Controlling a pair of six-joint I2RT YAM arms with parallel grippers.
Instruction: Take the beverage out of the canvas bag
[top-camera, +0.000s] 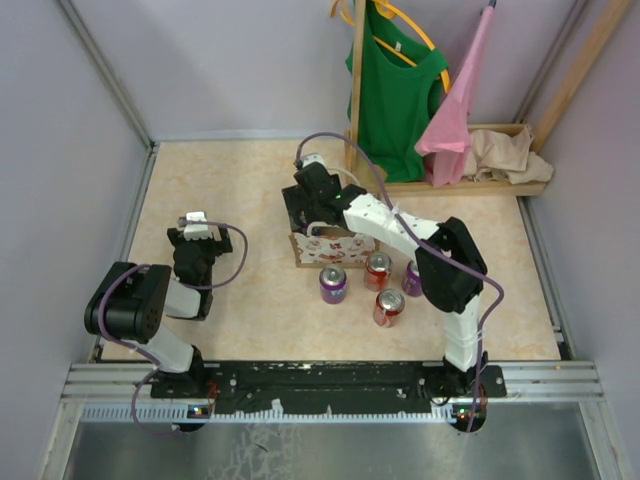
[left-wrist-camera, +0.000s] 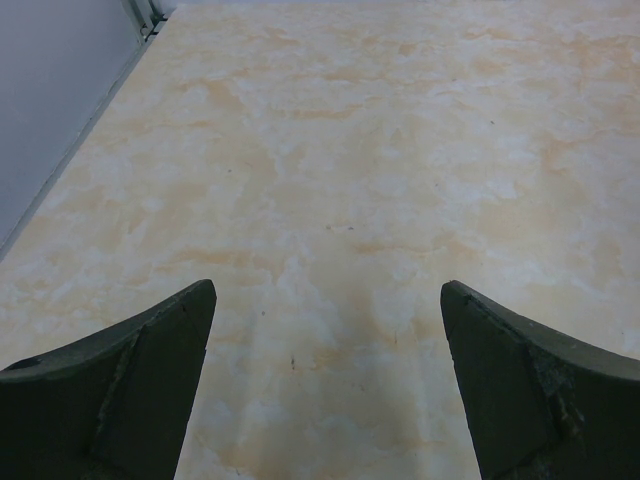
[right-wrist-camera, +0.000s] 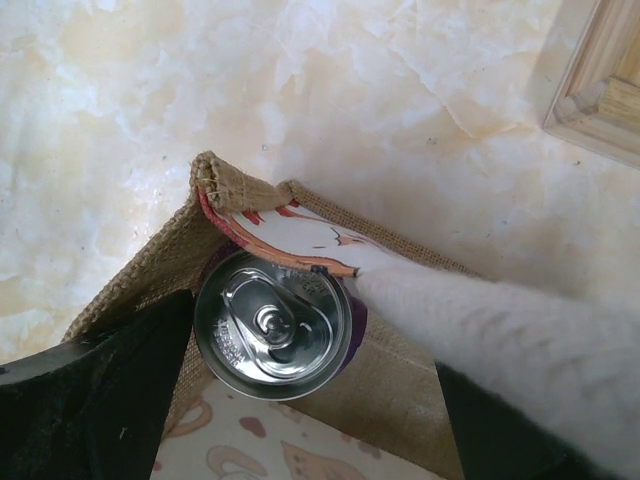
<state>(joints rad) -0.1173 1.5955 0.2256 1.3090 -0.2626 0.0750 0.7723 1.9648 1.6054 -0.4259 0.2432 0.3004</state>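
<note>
Right arm (top-camera: 400, 225) reaches out over the canvas bag (top-camera: 335, 247), which sits mid-worktop (top-camera: 230, 190). Right jaws are wide open, one finger on each side of the beverage can (right-wrist-camera: 272, 325); can't tell if they touch it. The can stands upright inside the bag, tucked in a corner, silver top up, purple side showing. White handle (right-wrist-camera: 480, 320) lies across the bag rim beside it. Loose cans are on the worktop just near of the bag: purple can (top-camera: 333, 284), red can (top-camera: 378, 270), second purple can (top-camera: 412, 278), second red can (top-camera: 388, 307). Left jaws are open over bare worktop, well left of the bag.
</note>
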